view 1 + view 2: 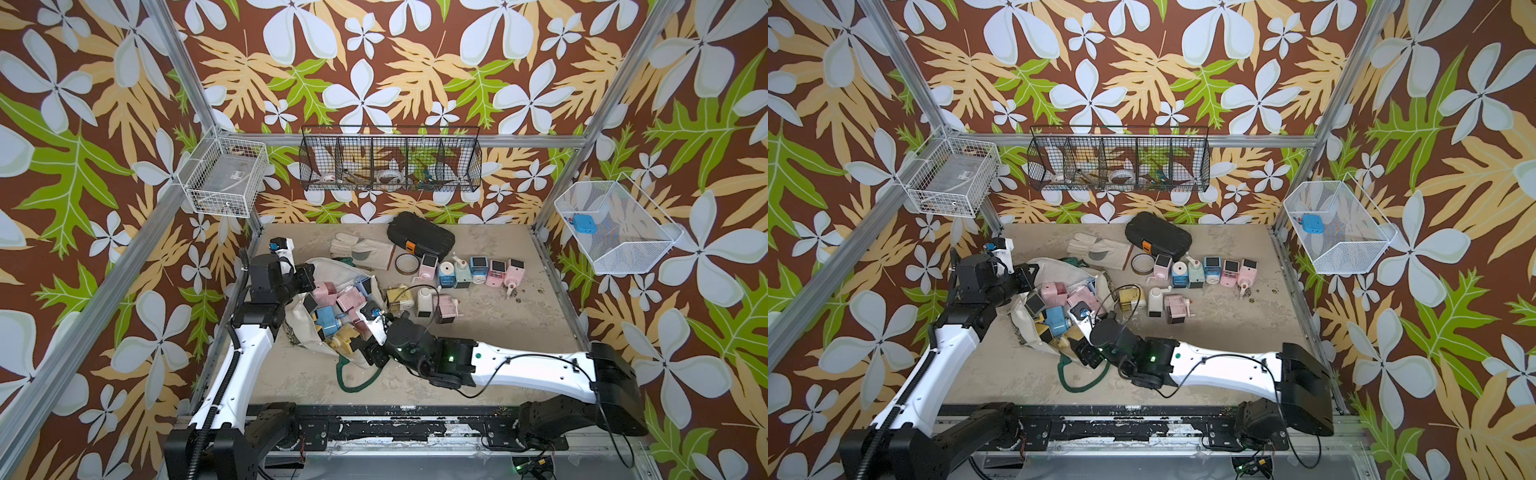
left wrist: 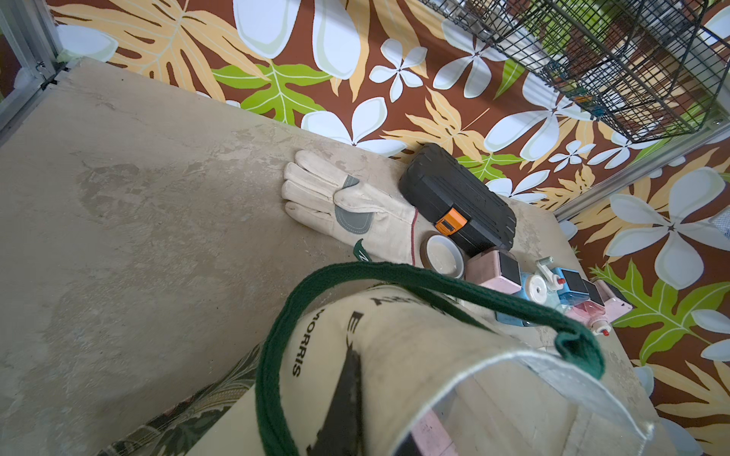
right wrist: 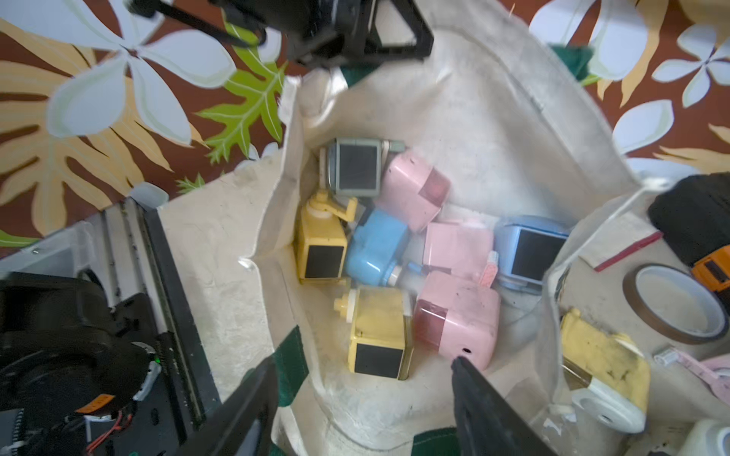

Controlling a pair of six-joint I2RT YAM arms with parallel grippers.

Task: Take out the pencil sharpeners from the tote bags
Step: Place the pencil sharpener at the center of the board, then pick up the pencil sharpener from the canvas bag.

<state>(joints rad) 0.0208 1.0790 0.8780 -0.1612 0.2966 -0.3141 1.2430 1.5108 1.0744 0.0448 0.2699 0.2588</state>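
We see the cream canvas tote bag [image 1: 297, 320] lying on its side at centre left of the sandy worktop [image 1: 498, 332], close to the left rail. The left claw [image 3: 357, 43] is pressed together on the bag's upper rim, and the mouth gapes toward the lower right of the frame. The right claw [image 3: 363, 361] hangs spread at that mouth, with its black fingers [image 3: 486, 398] either side of a yellow boxy pencil sharpener [image 3: 379, 319].

The widest open stretch of worktop lies at centre right, between the right arm and a row of six pastel sharpeners [image 1: 478, 269]. A cluster of three sharpeners [image 1: 424, 301] sits just beside the bag. A dark green strap handle [image 1: 353, 380] loops over the worktop below the mouth. At the back, a pale work glove [image 1: 361, 249], a black hard case [image 1: 419, 239] and a brown tape roll [image 1: 406, 263] crowd together.

The right wrist view looks down inside, on about eight pink, blue, yellow and grey sharpeners in the bag [image 3: 375, 248]. Only the left wrist view shows the "MORRIS" lettering [image 2: 296, 341] and the botanical print panel [image 2: 189, 418].
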